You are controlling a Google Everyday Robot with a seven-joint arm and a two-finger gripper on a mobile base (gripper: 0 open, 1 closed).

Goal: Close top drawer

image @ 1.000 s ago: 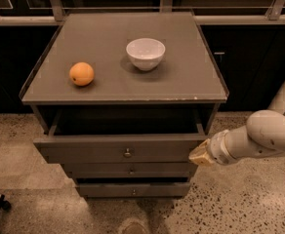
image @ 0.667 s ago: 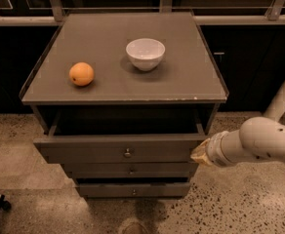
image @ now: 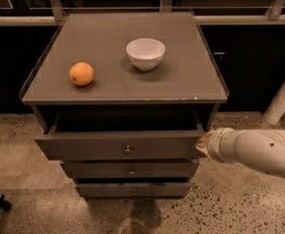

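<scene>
Since the earlier frames the robot arm (image: 259, 152) has dropped to a flatter line and now leaves the picture at the right edge. The gripper (image: 202, 143) has kept its station at the right end of the drawer front, and the drawer itself has moved slightly back in.

Gripper: located at the right end of the top drawer (image: 89, 147), level with the upper part of its front and apparently in contact with it. Whether it is open or closed cannot be told from this view. It holds nothing that can be seen.

Top drawer: pulled out from under the desk (image: 186, 77), showing a dark open cavity behind its front. The front is flat and grey-brown, with a small round knob (image: 127, 149) at centre. The middle drawer (image: 98, 169) and the bottom drawer (image: 103, 190) sit below it, each narrower and set further back.

On the desk: an orange (image: 81, 73) at left and a white bowl (image: 145, 53) near centre, well apart, both back from the front edge.

Surroundings: speckled floor (image: 230, 204) lies open in front of and beside the drawers. A pale post (image: 284, 94) stands to the right, behind the arm.
</scene>
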